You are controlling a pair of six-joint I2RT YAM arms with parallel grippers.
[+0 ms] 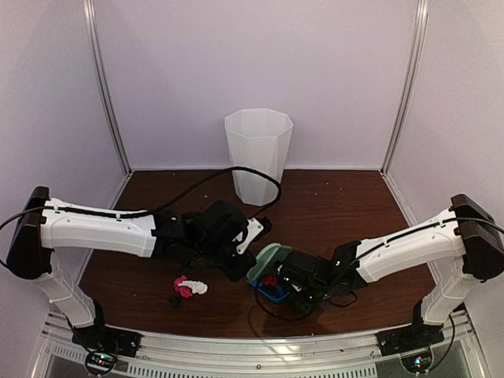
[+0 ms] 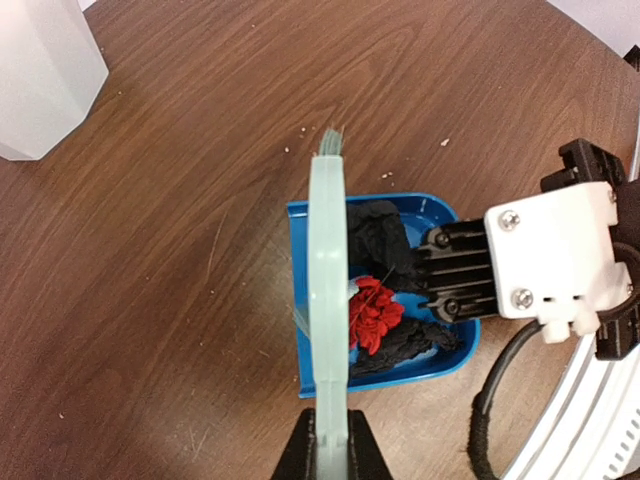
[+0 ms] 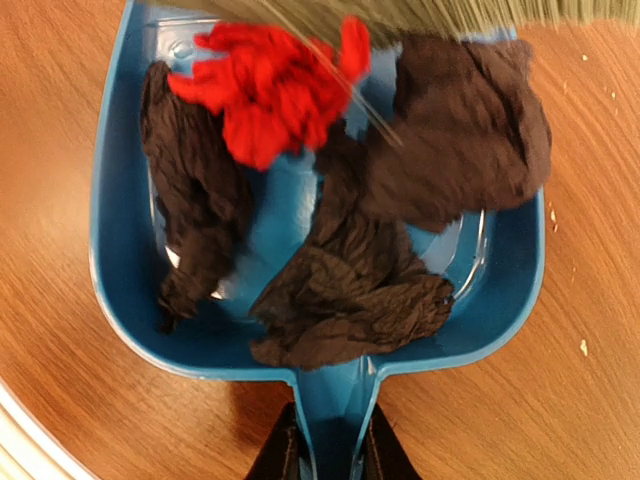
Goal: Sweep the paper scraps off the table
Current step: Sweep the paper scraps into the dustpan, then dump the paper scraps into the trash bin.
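Several scraps (image 3: 350,290) lie in your dustpan (image 3: 110,250): one red wad (image 3: 270,85) up by the open lip, and black ones spread behind it toward the handle. Your right gripper (image 3: 325,455) is clamped on that handle, so the caught scraps lie just ahead of its fingers, inside the pan and not touching them. Your left gripper (image 2: 328,450) is clenched on the brush (image 2: 327,280), which stands on edge with its bristles along the pan's lip, right at the red wad. A loose clump (image 1: 189,287) of pink, white and one dark piece lies on the table (image 1: 331,197), left of the pan and on the near side of your left arm, apart from both sets of fingers.
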